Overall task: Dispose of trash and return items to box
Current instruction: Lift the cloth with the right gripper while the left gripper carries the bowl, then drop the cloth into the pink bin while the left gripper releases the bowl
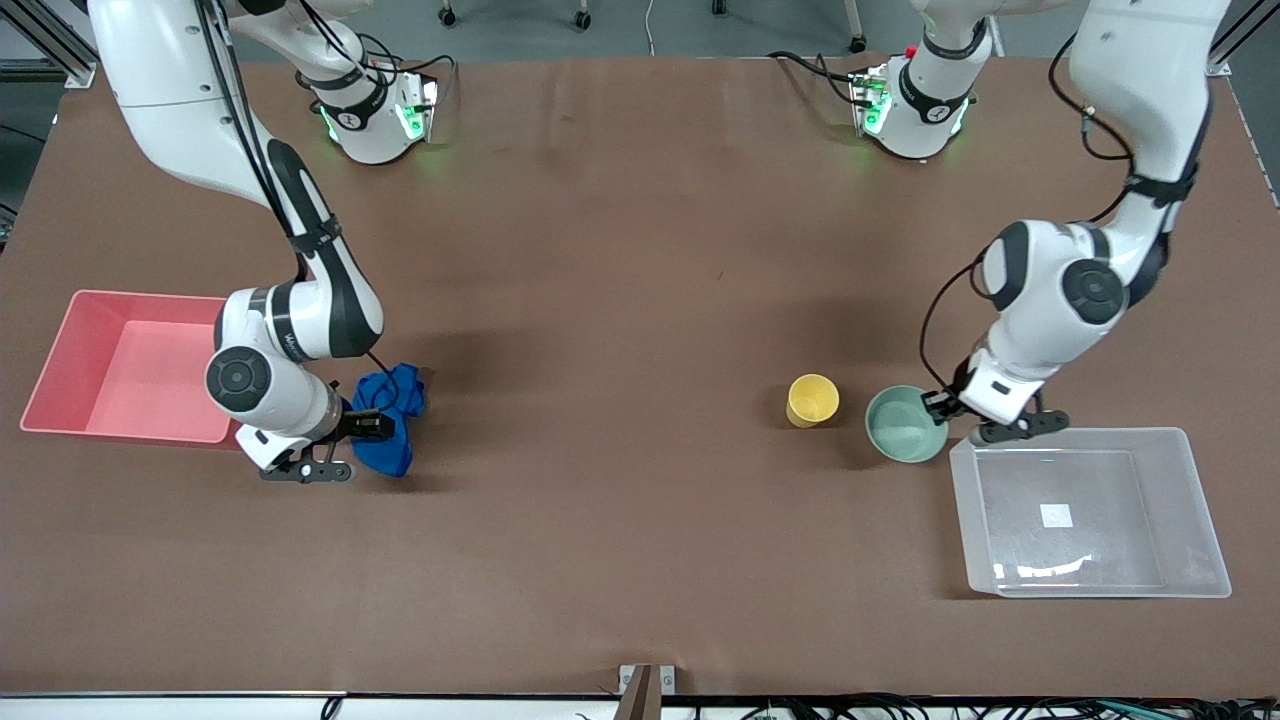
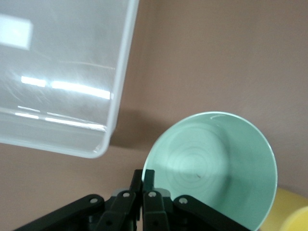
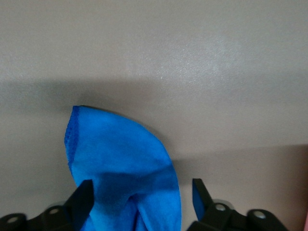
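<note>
Bowl [image 2: 216,163] rim pinched in my left fingers [image 2: 143,180] may slip; cloth [image 3: 125,168] sits between my spread right fingers [image 3: 86,197], ungripped.

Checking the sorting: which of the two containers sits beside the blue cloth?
The pink bin, at the right arm's end of the table, lies beside the blue cloth; the clear box is by the bowl.
</note>
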{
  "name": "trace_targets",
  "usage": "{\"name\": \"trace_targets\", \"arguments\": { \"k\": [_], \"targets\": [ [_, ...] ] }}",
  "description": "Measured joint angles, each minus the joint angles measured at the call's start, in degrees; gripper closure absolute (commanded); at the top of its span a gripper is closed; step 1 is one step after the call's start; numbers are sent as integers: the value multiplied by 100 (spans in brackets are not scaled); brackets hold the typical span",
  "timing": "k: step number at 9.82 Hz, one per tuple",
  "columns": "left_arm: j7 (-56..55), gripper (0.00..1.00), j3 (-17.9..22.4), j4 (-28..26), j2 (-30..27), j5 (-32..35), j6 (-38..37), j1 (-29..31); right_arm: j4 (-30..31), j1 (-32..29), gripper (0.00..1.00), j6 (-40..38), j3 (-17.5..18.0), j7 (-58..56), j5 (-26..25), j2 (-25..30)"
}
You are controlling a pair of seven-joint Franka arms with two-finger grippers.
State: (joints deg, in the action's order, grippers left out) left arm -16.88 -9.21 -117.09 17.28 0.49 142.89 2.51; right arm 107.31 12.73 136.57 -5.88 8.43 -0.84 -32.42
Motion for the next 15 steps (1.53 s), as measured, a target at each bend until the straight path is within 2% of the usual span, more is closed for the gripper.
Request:
{"name": "trace_targets", "arguments": {
  "k": [1, 2, 3, 4, 5, 7, 11, 15],
  "targets": [
    [0, 100, 24, 394, -167, 0, -474, 16, 146, 23, 23, 232, 0, 1, 0, -2],
    [85, 100, 43, 772, -217, 67, -784, 78, 279, 54, 46, 402, 1, 1, 0, -2],
    [350, 100, 56, 1091, -144, 195, -905, 239, 358, 74, 80, 455, 0, 6, 0, -1],
    [735, 100, 62, 1373, 54, 314, -919, 468, 382, 76, 96, 453, -1, 6, 0, 0],
    [1217, 100, 66, 1649, 355, 341, -919, 683, 390, 77, 99, 432, -3, 6, 0, 10],
    [2082, 100, 69, 2105, 984, 353, -914, 1003, 327, 76, 99, 181, -18, 6, 0, 99],
    [2830, 99, 74, 2641, 1845, 361, -917, 1177, -163, -133, 99, -1039, -148, -18, -8, 767],
    [3042, 83, 71, 2804, 2370, 361, -917, 1284, -315, -1049, 99, -2087, -175, -810, -29, 1744]
  ]
}}
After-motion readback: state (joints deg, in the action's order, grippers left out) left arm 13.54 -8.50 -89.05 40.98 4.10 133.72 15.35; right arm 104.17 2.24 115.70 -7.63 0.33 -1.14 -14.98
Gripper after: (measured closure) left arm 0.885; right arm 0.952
